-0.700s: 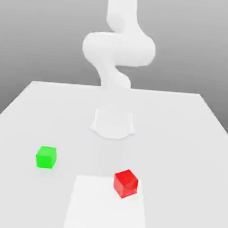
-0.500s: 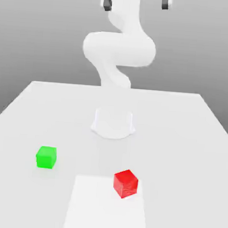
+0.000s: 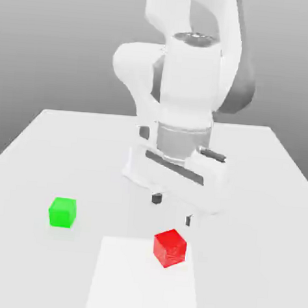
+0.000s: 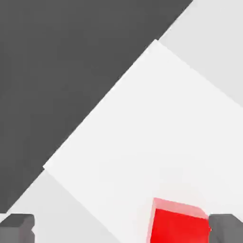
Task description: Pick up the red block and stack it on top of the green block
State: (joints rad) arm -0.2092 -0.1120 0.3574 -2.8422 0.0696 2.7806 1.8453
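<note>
Red block (image 3: pixel 170 248) lies just below the tool (image 3: pixel 172 209) — untouched.

Plain white table (image 3: pixel 46 148) under soft, even light, with a brighter white square patch (image 3: pixel 133 285) near its front edge. Behind, a bare grey backdrop (image 3: pixel 61 38), lighter toward the top.

Slightly glossy, smooth faces on the red block (image 3: pixel 170 248); flat matt finish on the green block (image 3: pixel 62 212). Smooth matt white worktop (image 3: pixel 258 191); arm (image 3: pixel 187 94) glossy white, plastic-looking shell.
</note>
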